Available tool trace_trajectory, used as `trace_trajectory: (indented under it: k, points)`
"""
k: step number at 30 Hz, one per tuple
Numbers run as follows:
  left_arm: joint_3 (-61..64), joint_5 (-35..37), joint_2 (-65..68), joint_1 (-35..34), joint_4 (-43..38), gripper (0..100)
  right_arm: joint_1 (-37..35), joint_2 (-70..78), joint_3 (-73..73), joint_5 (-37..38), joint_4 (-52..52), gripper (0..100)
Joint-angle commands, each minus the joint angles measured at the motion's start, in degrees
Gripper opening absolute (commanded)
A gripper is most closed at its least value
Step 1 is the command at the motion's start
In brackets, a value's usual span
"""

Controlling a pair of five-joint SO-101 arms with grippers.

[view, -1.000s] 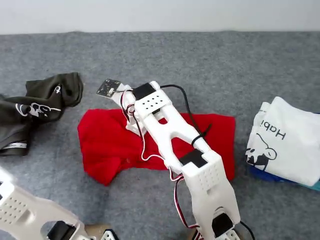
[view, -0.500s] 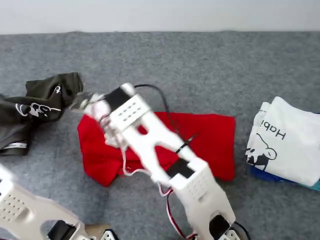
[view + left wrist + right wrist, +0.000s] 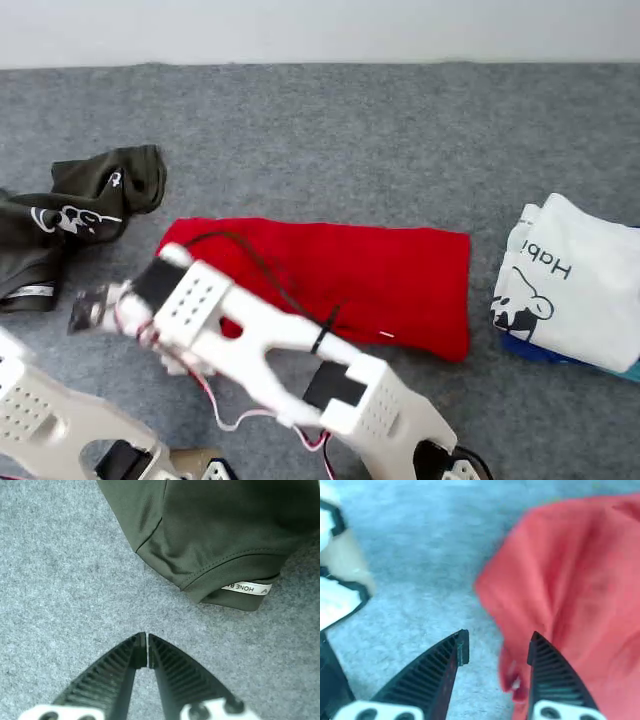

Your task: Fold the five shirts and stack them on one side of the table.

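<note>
High view: red shirt (image 3: 380, 280) lies as a long band across the middle of the grey desk (image 3: 400, 130). Its 7 o'clock corner is hidden under the right arm (image 3: 250, 340). A dark shirt (image 3: 70, 215) sits crumpled at 9 o'clock, just slightly apart from the red one. A white shirt (image 3: 575, 285) lies folded at 3 o'clock on top of a blue shirt (image 3: 535, 352).

Right wrist view: right claw (image 3: 496, 647) is part open with nothing between its fingers. One finger is over bare desk, the other over the red shirt's edge.

Left wrist view: left claw (image 3: 147, 650) has its tips pressed together and holds nothing. It hangs over bare desk, and the dark shirt's hem with its label (image 3: 247, 587) lies near but apart from the tips.

Change over the last second: the right arm was stretched across the red shirt with its claw over the shirt's left part. It has swung round toward 8 o'clock, and the claw is now at the shirt's 7 o'clock corner. The red shirt's upper edge is uncovered. Dark shirt and white stack have not shifted.
</note>
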Motion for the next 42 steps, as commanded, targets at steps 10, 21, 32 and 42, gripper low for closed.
trace_trajectory:
  k: [10, 21, 32, 42]
  points:
    - [-2.6, -0.5, -0.4, -0.4, -1.1, 2, 1.2, 13.8, -4.0, 0.6, -9.4, 20.1]
    - [-2.7, -0.5, -0.4, -1.1, -1.1, 2, 3.0, 19.0, -10.9, 5.8, -8.5, 1.7]
    - [-2.7, -3.2, -0.4, -1.0, -1.1, 2, 6.1, 13.3, -22.5, 5.8, 2.2, 1.0]
    - [-2.7, -3.2, -0.4, -0.7, -1.1, 2, 13.5, 12.8, -30.7, 7.3, 1.5, 1.0]
